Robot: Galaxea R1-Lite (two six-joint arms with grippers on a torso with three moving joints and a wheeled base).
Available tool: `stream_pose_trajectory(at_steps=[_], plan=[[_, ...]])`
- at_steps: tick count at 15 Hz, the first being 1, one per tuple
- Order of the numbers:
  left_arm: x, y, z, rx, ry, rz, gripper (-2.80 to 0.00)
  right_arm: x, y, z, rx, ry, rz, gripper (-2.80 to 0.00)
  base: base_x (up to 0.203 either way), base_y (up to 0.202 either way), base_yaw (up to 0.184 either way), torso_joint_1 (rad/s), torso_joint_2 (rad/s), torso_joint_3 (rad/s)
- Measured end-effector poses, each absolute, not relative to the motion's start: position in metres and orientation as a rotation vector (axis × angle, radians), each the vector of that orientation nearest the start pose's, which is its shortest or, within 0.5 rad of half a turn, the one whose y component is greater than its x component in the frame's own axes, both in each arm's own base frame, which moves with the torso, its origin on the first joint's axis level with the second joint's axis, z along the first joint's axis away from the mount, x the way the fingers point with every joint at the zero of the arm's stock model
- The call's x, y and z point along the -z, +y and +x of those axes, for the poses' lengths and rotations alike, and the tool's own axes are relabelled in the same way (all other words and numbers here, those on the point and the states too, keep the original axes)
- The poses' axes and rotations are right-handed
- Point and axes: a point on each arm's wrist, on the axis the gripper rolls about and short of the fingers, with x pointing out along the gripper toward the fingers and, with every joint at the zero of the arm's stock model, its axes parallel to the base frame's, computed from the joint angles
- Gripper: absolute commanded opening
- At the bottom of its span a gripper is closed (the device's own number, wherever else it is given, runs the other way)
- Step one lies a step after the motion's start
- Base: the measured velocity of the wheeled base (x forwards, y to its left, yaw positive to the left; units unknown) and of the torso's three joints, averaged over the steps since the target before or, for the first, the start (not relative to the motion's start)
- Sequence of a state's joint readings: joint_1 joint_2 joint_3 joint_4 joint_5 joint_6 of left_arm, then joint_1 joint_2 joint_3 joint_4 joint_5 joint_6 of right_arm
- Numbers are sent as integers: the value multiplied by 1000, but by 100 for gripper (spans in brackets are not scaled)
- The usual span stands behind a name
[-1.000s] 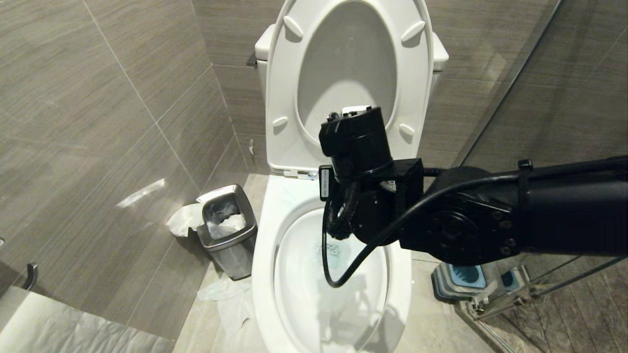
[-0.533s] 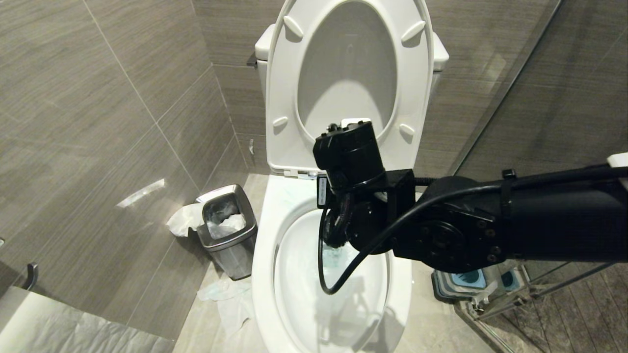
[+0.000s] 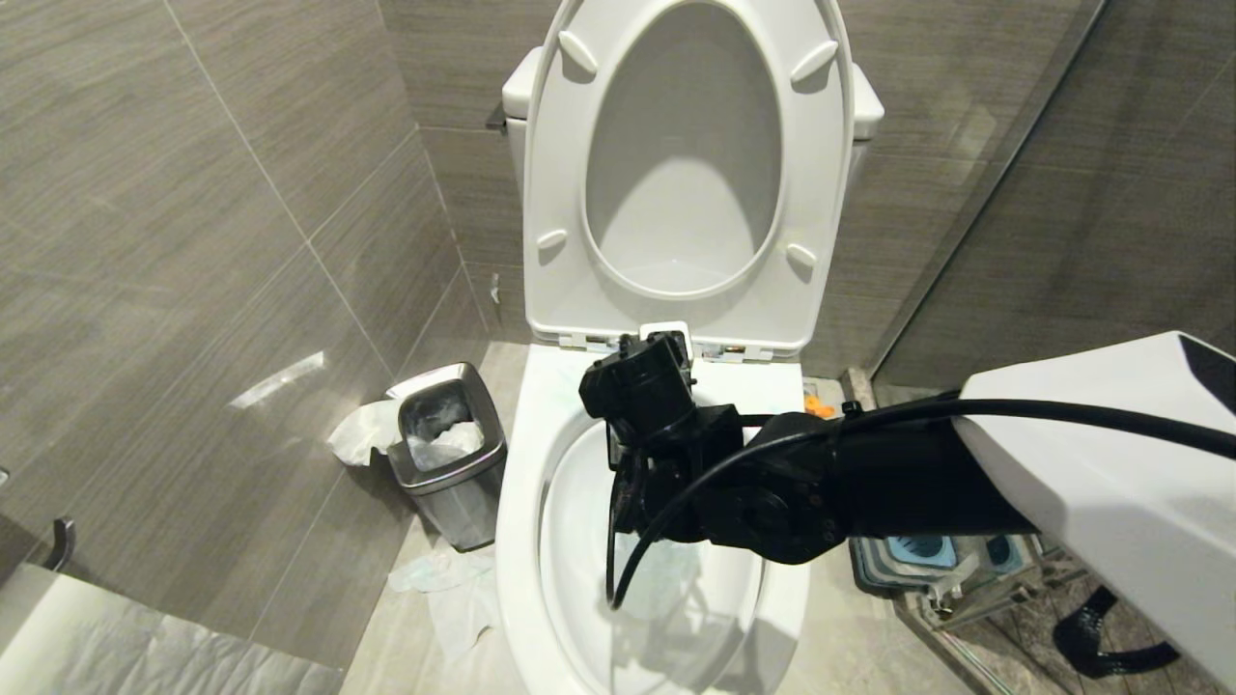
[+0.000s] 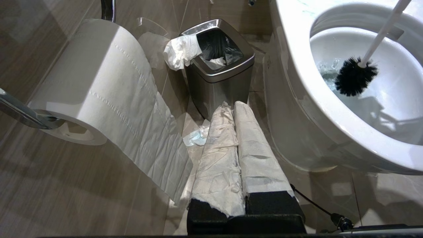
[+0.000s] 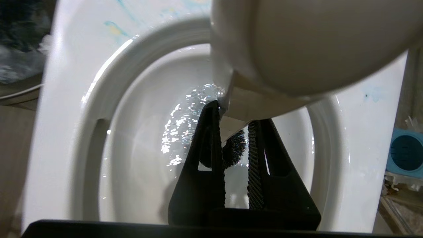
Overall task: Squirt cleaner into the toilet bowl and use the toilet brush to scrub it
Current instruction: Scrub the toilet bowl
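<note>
- Far left, the toilet-paper roll [image 4: 99,89] hung on its chrome holder, a loose tail draping down the tiled wall.
- Just beside the bowl's left flank stood the small steel bin [image 3: 446,452], tissue spilling over its rim and more scraps on the floor by it.
- The left gripper [image 4: 236,109] sat parked low, near the floor left of the bowl, its paper-wrapped fingers pressed together and grasping nothing.
- Centre: the toilet bowl [image 3: 517,502] had seat and lid raised against the tank, and faint blue-green cleaner streaks showed on the rim.
- The toilet brush [image 4: 355,79] had its black bristle head down inside the basin at the rippling waterline, its white handle slanting up and away.
- The right gripper [image 5: 233,155], reaching in from the right over the basin, was clenched on the brush handle.
- The step looked like scrubbing; doing it well called for firm bristle pressure on the porcelain, sweeping round under the rim, grip kept tight.
- Risk, as I judged it: splashing, or the slim handle twisting in the jaws.
- Far right, a blue-and-grey brush holder [image 3: 917,545] waited on the floor.
</note>
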State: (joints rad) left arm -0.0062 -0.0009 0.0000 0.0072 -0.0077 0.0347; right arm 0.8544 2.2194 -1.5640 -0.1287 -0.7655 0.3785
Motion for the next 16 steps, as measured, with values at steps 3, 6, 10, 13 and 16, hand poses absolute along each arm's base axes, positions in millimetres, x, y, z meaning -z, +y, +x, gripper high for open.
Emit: stream_pose_trajectory(at_steps=[3,6,10,13,16], plan=[[-75,0,-23,14,7,36,-280,-131,330,317,2,382,-26,-280,0,0,0,0,0,0],[-75,0,-23,14,7,35,-280,-131,333,325,9,369,-32,-280,0,0,0,0,0,0],[-74,0,-23,15,8,37,-280,-142,339,339,12,321,-38,-280,0,0,0,0,0,0],[-74,0,-23,14,12,37,-280,-149,348,349,9,281,-23,-280,0,0,0,0,0,0],[-74,0,-23,14,10,34,-280,-144,362,348,-17,276,-29,-280,0,0,0,0,0,0]])
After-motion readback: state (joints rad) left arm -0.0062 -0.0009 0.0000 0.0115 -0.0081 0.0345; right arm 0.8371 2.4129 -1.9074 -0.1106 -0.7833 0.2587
